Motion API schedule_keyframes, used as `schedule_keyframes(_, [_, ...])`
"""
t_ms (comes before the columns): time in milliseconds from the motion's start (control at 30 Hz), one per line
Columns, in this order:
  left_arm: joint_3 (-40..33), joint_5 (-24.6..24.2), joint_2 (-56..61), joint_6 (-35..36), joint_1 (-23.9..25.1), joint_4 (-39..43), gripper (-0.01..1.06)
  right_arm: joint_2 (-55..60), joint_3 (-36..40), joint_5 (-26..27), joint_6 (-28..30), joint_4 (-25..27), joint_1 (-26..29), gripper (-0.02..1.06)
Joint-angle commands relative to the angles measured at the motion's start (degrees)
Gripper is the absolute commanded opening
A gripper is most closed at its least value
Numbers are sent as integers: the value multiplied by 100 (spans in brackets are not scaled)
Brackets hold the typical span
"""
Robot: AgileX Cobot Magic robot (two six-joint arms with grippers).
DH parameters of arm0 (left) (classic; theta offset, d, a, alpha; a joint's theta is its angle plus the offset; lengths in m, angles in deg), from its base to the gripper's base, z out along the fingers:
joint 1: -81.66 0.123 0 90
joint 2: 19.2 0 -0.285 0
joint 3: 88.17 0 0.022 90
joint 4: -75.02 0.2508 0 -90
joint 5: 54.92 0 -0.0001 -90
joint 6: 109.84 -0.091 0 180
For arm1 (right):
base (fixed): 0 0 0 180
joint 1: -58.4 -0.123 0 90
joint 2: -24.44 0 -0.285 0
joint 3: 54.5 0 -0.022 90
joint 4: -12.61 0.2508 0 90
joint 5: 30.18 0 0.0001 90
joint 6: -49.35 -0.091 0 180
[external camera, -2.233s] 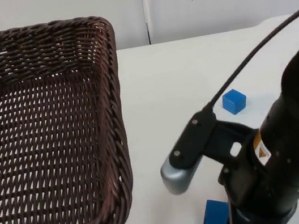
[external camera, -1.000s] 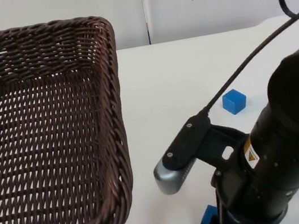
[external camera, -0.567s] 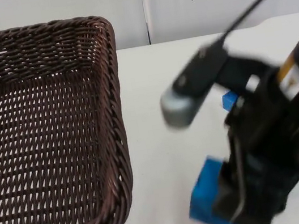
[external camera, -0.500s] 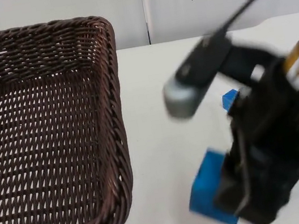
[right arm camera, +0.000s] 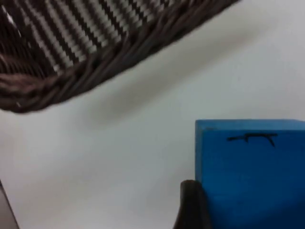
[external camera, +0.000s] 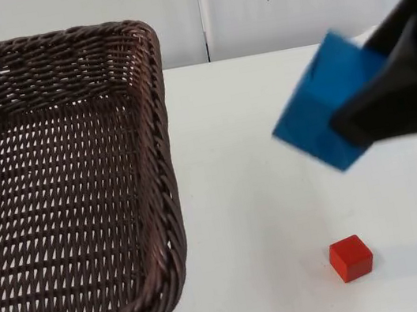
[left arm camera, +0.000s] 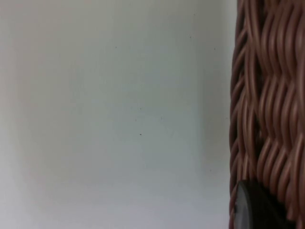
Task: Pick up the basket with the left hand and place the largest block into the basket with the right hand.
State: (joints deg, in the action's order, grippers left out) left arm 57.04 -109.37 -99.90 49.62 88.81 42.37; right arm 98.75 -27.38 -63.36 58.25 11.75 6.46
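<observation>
- My right gripper (external camera: 364, 126) is raised above the table (external camera: 259, 219), right of the basket (external camera: 62, 188). Its fingers are closed on the big blue block (external camera: 326, 116), which hangs tilted in the air.
- In the right wrist view, 1 black fingertip (right arm camera: 190, 207) presses the block's side, and the basket's rim lies beyond, well apart from the block.
- My left gripper (left arm camera: 259, 210) sits at the basket's woven wall. I cannot tell how far its fingers are open, nor whether they grip the rim. Nor can I tell whether the basket is being lifted; the shadow by it in the right wrist view does not settle that.
- A small red cube (external camera: 350, 258) rests on the table below the block, near the front edge.
- Step in hand, as I judge it: carry the block left to the basket. I would keep it high enough to pass over the right rim, bring it above the basket's middle, and only then open the fingers.
- Room to move: bare table lies between block and basket, so the path looks free. The rim is the 1 edge to clear. The basket's floor is wide and holds nothing, so the drop target is generous.
</observation>
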Motion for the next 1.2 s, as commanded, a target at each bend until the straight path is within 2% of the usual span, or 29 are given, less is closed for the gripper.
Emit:
schedule_keyframes(0, [-9,-22,58,-3,26,-229,0,-175,-20,92,-111,-30,-2,0])
schedule_keyframes(200, [-9,-22,58,-3,26,-229,0,-314,-20,144,-195,-30,-2,0])
schedule_keyframes(533, [-9,-22,58,-3,26,-229,0,-314,-20,547,-195,-17,-2,0])
schedule_keyframes(933, [-9,-22,58,-3,26,-265,0,-239,-20,1489,-460,165,-2,0])
schedule_keyframes(1167, [-9,-32,58,-3,26,-297,0,98,-20,1816,-541,165,-2,0])
